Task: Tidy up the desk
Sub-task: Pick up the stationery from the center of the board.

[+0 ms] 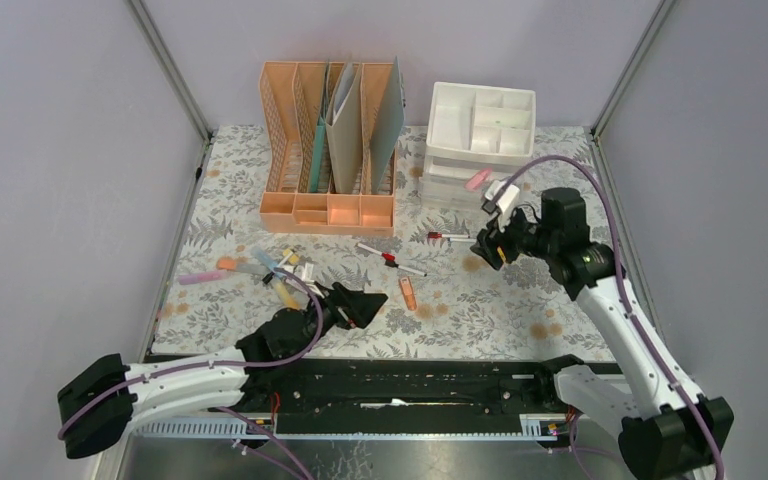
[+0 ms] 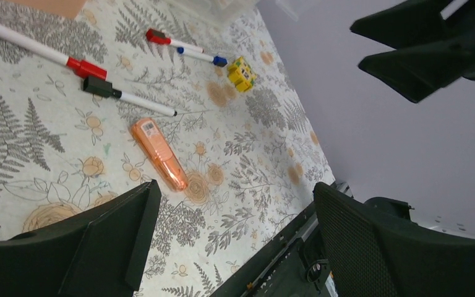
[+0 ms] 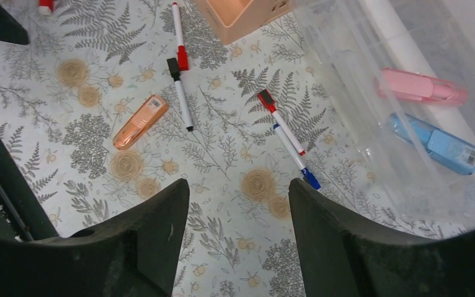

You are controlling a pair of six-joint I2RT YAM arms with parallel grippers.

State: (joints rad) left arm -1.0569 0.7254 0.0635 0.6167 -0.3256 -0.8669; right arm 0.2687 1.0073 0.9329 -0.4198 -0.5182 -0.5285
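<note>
The desk, spread with fern-and-flower cloth, fills the middle of the top view. At its 12 o'clock edge stands the peach file rack with folders in its slots. The white drawer unit is near it at 1 o'clock.

The right gripper hangs at the desk's 3 o'clock side, in front of the drawer unit. Its jaws are partly spread, with nothing between them, and they touch nothing.

The left gripper is low at 6 o'clock, its jaws spread wide and empty.

An orange highlighter lies just at the left gripper's 3 o'clock, apart from it. A pink highlighter and a blue highlighter lie in a clear drawer. A black-capped marker lies at the orange highlighter's 1 o'clock.
</note>
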